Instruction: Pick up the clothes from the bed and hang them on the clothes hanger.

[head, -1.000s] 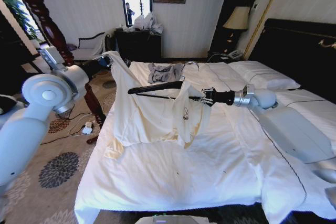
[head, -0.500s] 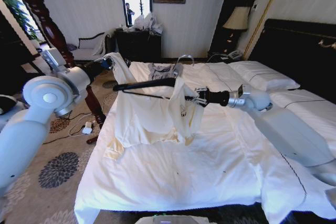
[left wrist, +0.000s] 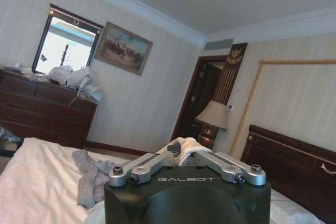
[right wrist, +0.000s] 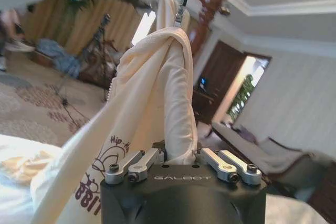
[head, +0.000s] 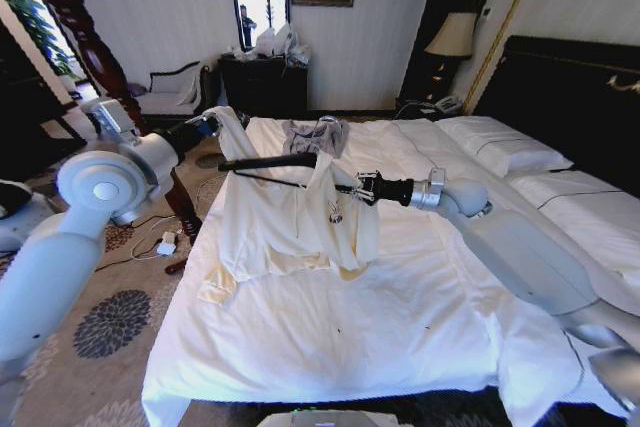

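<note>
- While one cream shirt hangs lifted above the bed, its lower hem and one sleeve lie on the white sheet near the bed's left edge.
- The shirt is held at two places: one upper corner by the left gripper, and a bunched fold at the upper right by the right gripper.
- In the left wrist view the left gripper has its two fingers closed on a small wad of the cream cloth.
- In the right wrist view the right gripper has its two fingers pressed against a twisted rope of the shirt, which bears a printed picture and letters near the fingers.
- One black hanger lies level across the top of the shirt between the two grippers, with cloth draped over part of it; whether either gripper also grips the hanger I cannot tell.
- The hanger's wire hook shows against the ceiling in the right wrist view.
- One smaller blue-grey garment lies on the sheet beyond the shirt, toward the foot of the bed.
- Two white pillows lie side by side against the dark headboard on the right.
- One reddish-brown wooden post stands on the left, behind the left arm.
</note>
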`<state>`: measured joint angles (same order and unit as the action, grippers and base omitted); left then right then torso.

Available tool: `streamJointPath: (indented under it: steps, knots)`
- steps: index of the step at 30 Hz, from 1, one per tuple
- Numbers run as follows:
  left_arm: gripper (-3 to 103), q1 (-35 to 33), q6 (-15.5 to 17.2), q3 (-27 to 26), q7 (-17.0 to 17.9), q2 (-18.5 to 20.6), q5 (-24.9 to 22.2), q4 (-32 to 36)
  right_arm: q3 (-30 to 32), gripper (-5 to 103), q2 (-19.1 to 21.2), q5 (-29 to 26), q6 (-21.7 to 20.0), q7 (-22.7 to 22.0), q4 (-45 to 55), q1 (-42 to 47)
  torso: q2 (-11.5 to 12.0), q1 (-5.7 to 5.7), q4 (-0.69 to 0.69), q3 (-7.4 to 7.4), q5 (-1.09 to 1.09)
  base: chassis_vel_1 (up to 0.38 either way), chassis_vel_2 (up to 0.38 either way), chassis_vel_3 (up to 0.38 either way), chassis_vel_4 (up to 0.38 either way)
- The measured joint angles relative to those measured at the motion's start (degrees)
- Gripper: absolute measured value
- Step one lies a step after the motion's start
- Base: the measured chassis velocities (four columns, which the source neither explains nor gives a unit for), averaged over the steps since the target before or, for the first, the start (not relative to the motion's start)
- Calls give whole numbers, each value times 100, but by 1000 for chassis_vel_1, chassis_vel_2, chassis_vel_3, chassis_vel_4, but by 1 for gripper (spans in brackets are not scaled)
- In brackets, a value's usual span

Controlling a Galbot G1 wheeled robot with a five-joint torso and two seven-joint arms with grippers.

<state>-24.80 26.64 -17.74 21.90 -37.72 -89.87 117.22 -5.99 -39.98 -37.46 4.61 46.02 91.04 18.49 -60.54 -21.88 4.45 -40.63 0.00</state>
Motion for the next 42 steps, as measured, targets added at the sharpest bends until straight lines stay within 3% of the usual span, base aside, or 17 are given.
streamJointPath:
  steps: [6, 21, 31, 34, 42]
  knots:
    - [0, 3, 0, -32, -20, 37, 3, -3, 50, 19, 133, 183, -98, -35, -125, 69, 0, 0, 0, 0, 0, 0, 0, 0, 0]
    - [0, -289, 10, -211, -81, 200, 51, 220, 171, 19, 311, 156, 142, 30, -424, 130, 0, 0, 0, 0, 0, 0, 0, 0, 0]
    - [0, -504, -172, -165, -233, 95, -32, 734, -56, 19, -135, 58, -3, -658, -389, 103, 0, 0, 0, 0, 1, 0, 0, 0, 0]
    - [0, -662, -182, 62, -265, -103, 188, 765, -297, 19, -442, -184, 37, -951, -375, -3, 0, 0, -1, 0, -2, 0, 0, 0, 0]
    - [0, -929, -150, 471, -314, -475, 723, 575, -543, 19, -817, -497, 218, -1070, -570, -342, 0, 0, 0, 0, -1, 0, 0, 0, 0]
